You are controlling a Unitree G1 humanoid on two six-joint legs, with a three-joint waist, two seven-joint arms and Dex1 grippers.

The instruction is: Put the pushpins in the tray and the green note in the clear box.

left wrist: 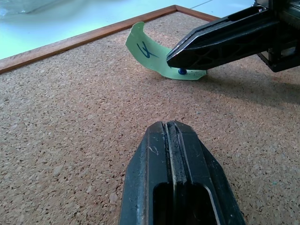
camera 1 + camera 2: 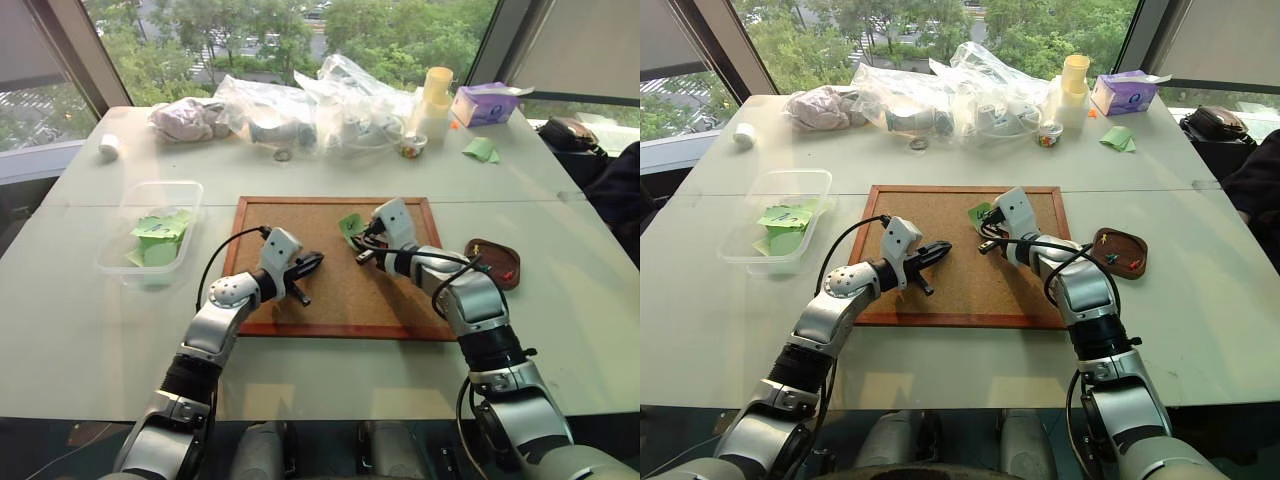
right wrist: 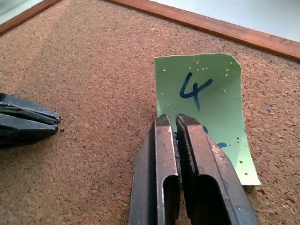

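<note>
The green note (image 3: 206,101) on the corkboard (image 3: 84,93) bears a handwritten blue 4.

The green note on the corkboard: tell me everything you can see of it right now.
The green note is a small light-green paper square marked with a dark blue handwritten "4" and speckled with tiny pinholes. It sits on the corkboard, toward its far edge. It is pinned by a blue pushpin near one edge, while the opposite edge curls up off the cork. The right end effector is shut, its tips at the pinned edge, over the pin. The left end effector is shut and apart from the note.
</note>
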